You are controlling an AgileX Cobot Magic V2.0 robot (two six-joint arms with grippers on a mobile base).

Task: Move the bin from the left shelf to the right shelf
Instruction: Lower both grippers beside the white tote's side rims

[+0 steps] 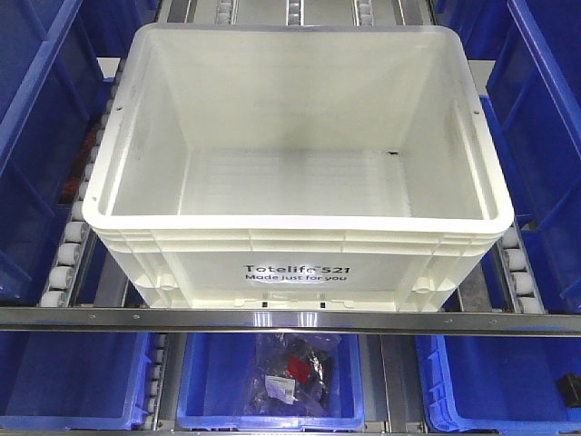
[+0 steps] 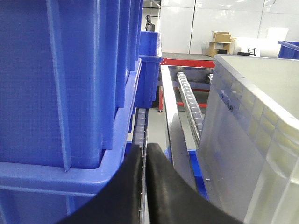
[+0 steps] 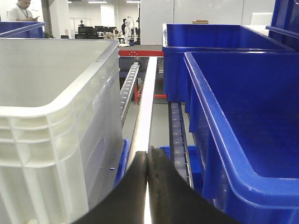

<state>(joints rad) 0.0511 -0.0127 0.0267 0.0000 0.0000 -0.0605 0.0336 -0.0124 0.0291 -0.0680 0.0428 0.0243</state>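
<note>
- The bin [image 1: 290, 222] is a large white tote that sits in the middle of the front-facing view, on a shelf level fitted with roller tracks [image 1: 65, 259].
- Its printed side faces the camera and reads "Totelife 521 Made just for you" in black.
- The bin's lower front edge lies just behind the metal front rail [image 1: 136, 318] of the shelf.
- Its inside shows only a bare white floor and walls, with 1 small dark speck near the right back corner.
- Blue bins flank it: a row on the left and a row on the right, each just beside the tote.
- On the level below, a lower blue bin [image 1: 204, 386] holds a clear bag of dark and red parts [image 1: 290, 372].
- The left gripper [image 2: 145, 172] shows in its wrist view as 2 black fingers pressed together with only a thin seam between them, and they grip nothing.
- It points along the narrow gap between a blue bin wall on its left and the ribbed white side of the tote on its right.
- The right gripper [image 3: 148, 177] also has its 2 black fingers closed against each other, with nothing between them.
- It points along the gap on the other side, with the tote's white wall on its left and deep blue bins on its right.
- From the wrist views I cannot tell whether either gripper touches the tote.
</note>
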